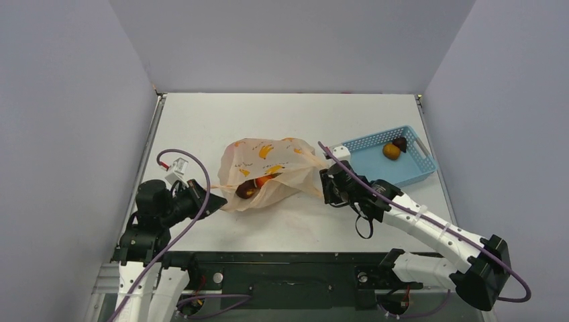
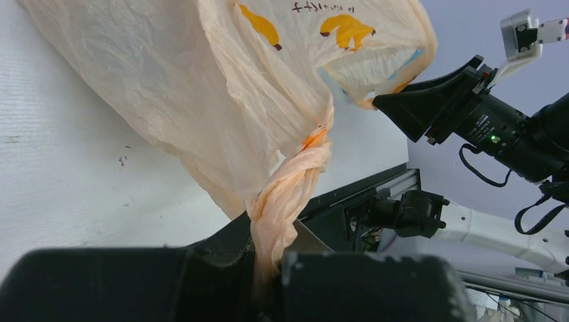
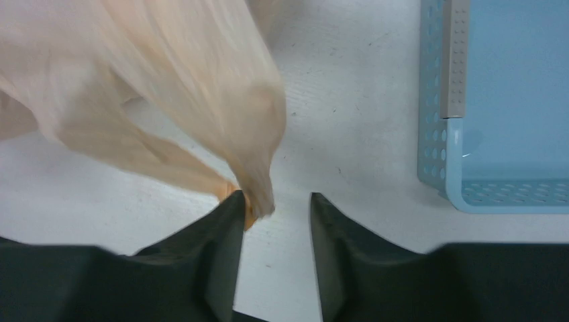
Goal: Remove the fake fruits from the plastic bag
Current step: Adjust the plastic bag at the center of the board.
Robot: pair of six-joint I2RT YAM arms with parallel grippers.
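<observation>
The peach-orange plastic bag with banana prints lies in the middle of the table. Through it show an orange fruit and a dark maroon fruit. My left gripper is shut on the bag's twisted handle, at the bag's near left corner. In the left wrist view the left gripper has the plastic pinched between its jaws. My right gripper is open at the bag's right end. In the right wrist view the right gripper has a fold of the bag against its left fingertip, not clamped.
A light blue perforated basket stands at the right, holding an orange fruit and a dark maroon fruit. Its corner shows in the right wrist view. Grey walls close in the table on three sides.
</observation>
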